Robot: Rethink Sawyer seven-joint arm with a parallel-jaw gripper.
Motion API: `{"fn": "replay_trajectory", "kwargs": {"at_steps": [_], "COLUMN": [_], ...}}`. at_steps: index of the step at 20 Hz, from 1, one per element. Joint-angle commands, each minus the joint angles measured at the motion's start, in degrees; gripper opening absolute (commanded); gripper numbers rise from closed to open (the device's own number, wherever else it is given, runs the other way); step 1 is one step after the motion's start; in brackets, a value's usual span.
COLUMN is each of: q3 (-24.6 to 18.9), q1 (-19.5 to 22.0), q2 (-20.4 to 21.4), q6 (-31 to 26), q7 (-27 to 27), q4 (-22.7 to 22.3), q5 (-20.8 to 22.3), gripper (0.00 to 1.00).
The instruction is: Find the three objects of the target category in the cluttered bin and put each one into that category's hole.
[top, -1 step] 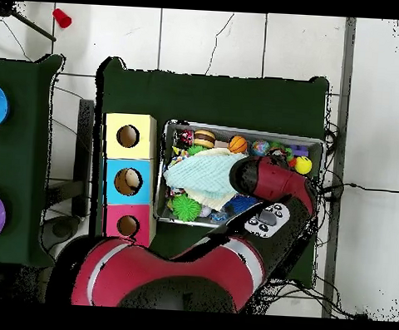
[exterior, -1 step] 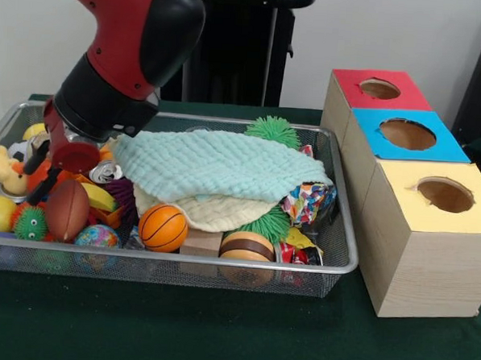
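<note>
Hand: the hand [exterior, -1 step: 43, 166] is reaching down into the bin [exterior, -1 step: 343, 258]; I cannot tell if it is gripping anything.
Toys: balls are lying right beside the hand, with the cloth [exterior, -1 step: 217, 164] covering more.
Holes: the box [exterior, -1 step: 417, 197] is sitting well apart.
Progress: probably just searching; nothing looks sorted yet.

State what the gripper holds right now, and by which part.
Cannot be told: the gripper is down among the toys at the bin's end, its tips apart, and whether they hold anything is unclear.
</note>
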State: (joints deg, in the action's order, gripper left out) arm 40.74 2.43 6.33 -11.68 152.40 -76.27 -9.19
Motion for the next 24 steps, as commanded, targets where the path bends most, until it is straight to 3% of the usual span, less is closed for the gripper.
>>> {"fn": "replay_trajectory", "kwargs": {"at_steps": [1, 13, 24], "q3": [-2.4, -3.3, -5.2], "q1": [-0.6, 1.2, 1.9], "q2": [-0.4, 4.6, -1.2], "q6": [-3.1, -3.0, 0.2], "q7": [9.3, 5.7, 8.8], "q4": [-3.3, -8.7, -10.7], "q5": [-3.2, -0.7, -2.7], "gripper": [1.0, 1.0, 1.0]}}
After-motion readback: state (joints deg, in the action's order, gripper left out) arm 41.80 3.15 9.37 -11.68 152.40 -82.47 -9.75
